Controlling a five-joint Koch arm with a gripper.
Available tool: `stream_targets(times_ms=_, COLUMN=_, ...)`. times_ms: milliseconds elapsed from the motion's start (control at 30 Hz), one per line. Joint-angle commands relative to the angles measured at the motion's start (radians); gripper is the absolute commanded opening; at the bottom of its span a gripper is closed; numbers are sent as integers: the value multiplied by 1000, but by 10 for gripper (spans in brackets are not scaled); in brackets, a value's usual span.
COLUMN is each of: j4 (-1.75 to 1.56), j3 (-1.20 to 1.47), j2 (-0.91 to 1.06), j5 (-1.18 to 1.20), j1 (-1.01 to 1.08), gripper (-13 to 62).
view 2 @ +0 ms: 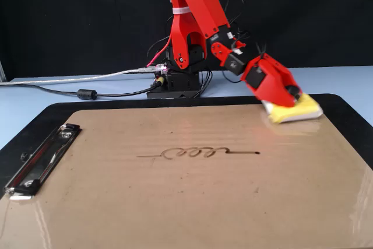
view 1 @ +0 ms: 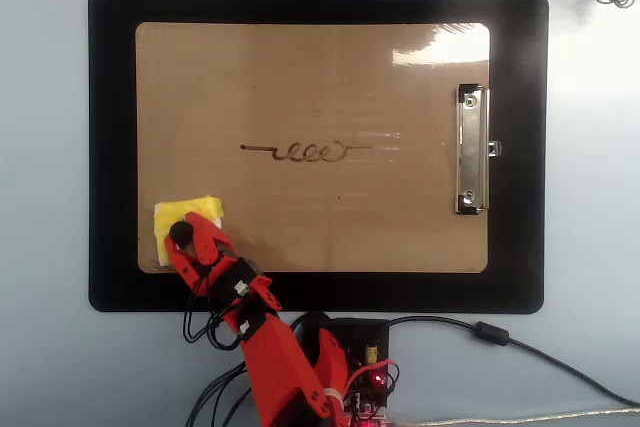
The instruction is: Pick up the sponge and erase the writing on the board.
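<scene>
My gripper (view 1: 182,234) sits on the sponge (view 1: 198,213) at the board's (view 1: 300,77) near-left corner in the overhead view — probably clamped on its knob. Writing (view 2: 198,154) mid-board — well apart.

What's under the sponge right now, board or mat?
In the overhead view the sponge lies over the board's corner, with bare board round it. The hand covers its near part, so any contact there is hidden.
</scene>
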Motion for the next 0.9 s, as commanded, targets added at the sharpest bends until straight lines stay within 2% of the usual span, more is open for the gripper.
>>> stream_targets(times_ms=0, j4=-21, j3=2, j2=67, j5=11, j1=86, gripper=-78)
stream_targets(times_ms=167, j4=3, j3=0, j2=163, j5=55, j1=262, gripper=-78)
stream_targets(times_ms=333, j4=-2, j3=-6, j2=158, j5=242, j1=463, gripper=-78)
stream_targets(times_ms=433, j4=5, j3=-12, j2=146, j5=276, j1=531, gripper=-78)
stream_targets(times_ms=667, j4=92, j3=-147, j2=26, j5=318, j1=767, gripper=-78)
stream_targets(times_ms=867, j4=156, j3=-342, j2=-215, j5=344, j1=920, gripper=-78)
